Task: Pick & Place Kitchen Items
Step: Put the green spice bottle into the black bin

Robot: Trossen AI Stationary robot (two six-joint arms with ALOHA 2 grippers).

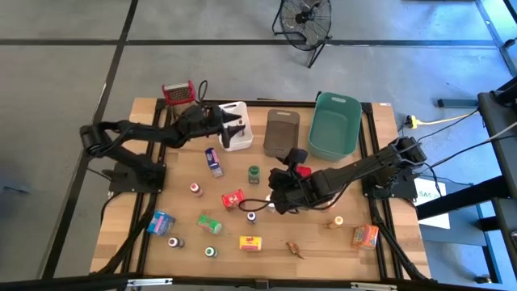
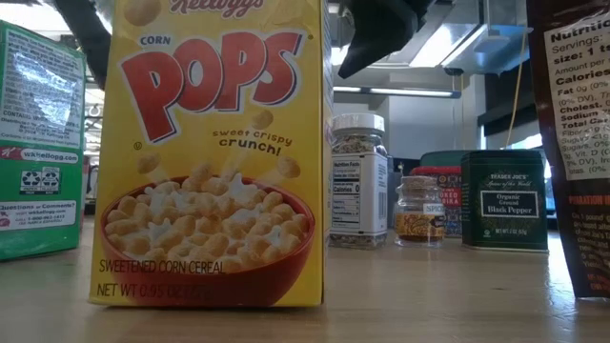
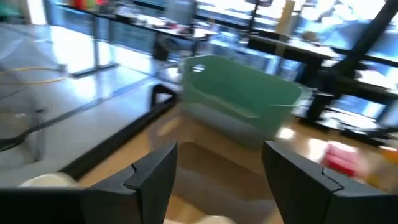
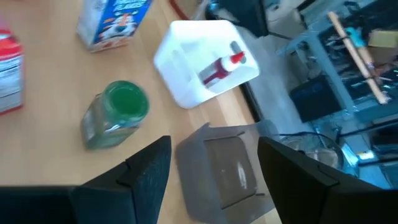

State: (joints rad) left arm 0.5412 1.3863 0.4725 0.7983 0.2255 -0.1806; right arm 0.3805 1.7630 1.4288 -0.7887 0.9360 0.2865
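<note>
Tabletop's white tub (image 4: 186, 59) holds a red-capped bottle (image 4: 219, 68); both hands gape, empty.

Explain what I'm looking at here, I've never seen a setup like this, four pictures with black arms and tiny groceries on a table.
These are two robot arms at a wooden table, sorting miniature groceries. One picture looks straight down; one sits at table height behind a Corn Pops box; the other two look out from each arm's wrist. The left gripper is over the white tub, which has a red-capped bottle in it. The right gripper hovers mid-table near a green-lidded jar. Both are open and hold nothing. A brown tub and a green tub stand alongside.
</note>
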